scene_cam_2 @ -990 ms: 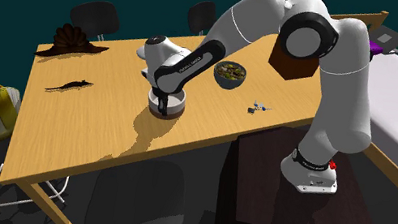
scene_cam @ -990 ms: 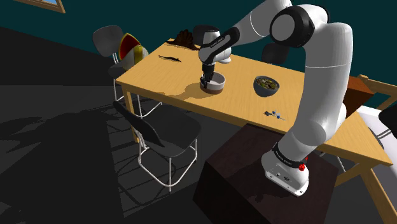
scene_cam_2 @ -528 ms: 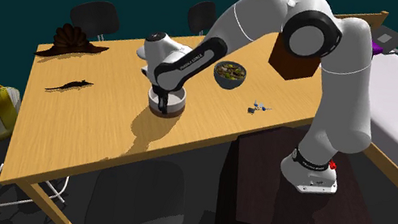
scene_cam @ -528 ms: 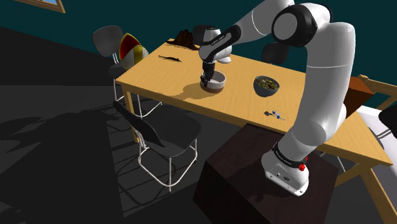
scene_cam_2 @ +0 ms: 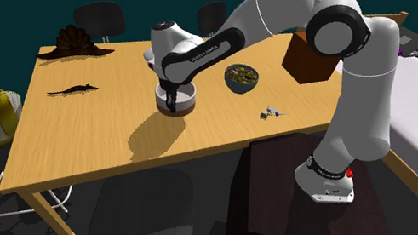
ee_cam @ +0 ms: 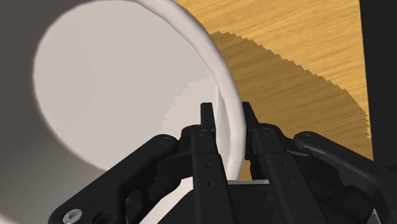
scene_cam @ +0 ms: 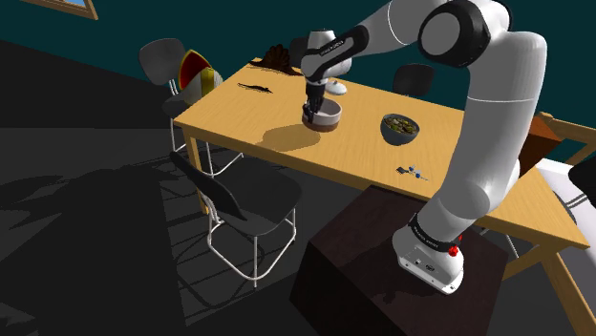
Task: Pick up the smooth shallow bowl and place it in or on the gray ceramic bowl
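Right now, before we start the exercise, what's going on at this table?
The robot's black gripper is shut on the rim of a pale shallow bowl, holding it just above the wooden table, its shadow lying apart from it. The dark bowl it should go into stands farther along the table, untouched.

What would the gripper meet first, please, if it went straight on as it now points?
The gripper points down, holding the white bowl by its rim; below lies the wooden table, which the bowl's base would probably touch first.
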`<action>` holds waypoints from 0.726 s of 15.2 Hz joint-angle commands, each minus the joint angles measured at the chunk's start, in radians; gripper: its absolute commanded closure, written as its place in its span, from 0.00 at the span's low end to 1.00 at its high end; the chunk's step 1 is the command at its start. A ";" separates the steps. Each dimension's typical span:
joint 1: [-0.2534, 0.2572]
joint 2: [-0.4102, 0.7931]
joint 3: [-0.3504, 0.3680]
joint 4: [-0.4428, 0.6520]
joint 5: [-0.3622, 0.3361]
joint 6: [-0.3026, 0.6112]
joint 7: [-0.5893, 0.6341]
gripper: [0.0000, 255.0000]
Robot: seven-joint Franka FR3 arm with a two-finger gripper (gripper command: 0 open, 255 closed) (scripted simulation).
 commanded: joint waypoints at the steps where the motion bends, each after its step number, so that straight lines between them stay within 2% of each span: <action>1: 0.001 -0.015 0.000 0.007 -0.001 -0.021 0.001 1.00; 11: 0.003 -0.083 -0.002 0.051 -0.005 -0.133 0.000 1.00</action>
